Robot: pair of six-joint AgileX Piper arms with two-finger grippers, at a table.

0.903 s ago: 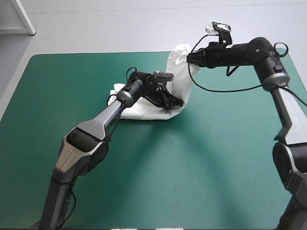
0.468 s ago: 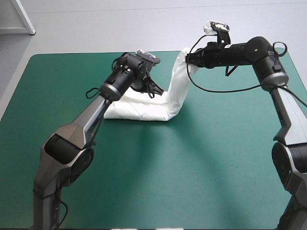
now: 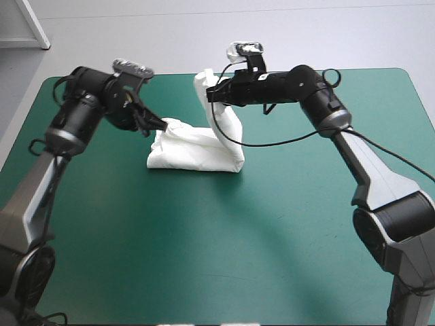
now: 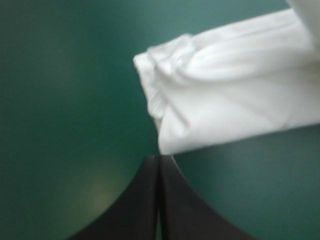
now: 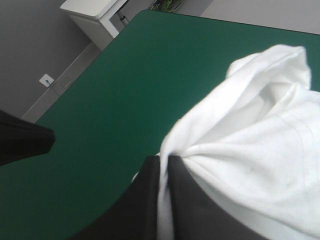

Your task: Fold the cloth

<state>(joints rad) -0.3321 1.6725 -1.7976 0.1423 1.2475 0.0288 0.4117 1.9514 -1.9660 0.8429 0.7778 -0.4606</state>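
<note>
T-shirt (image 3: 197, 153) on tabletop (image 3: 272, 238), nearer its far edge. My left hand (image 3: 162, 125) just beside its left end; my right hand (image 3: 211, 94) behind it, pinching a fold raised above.

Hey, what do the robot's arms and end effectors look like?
The left arm and right arm are black with silver-grey shells. The left end effector and right end effector each have two broad black fingers, curved like fins.

T-shirt (image 3: 197, 153): white, folded bundle lying on surface near far edge; left end bunched, right end lifted upright.
</note>
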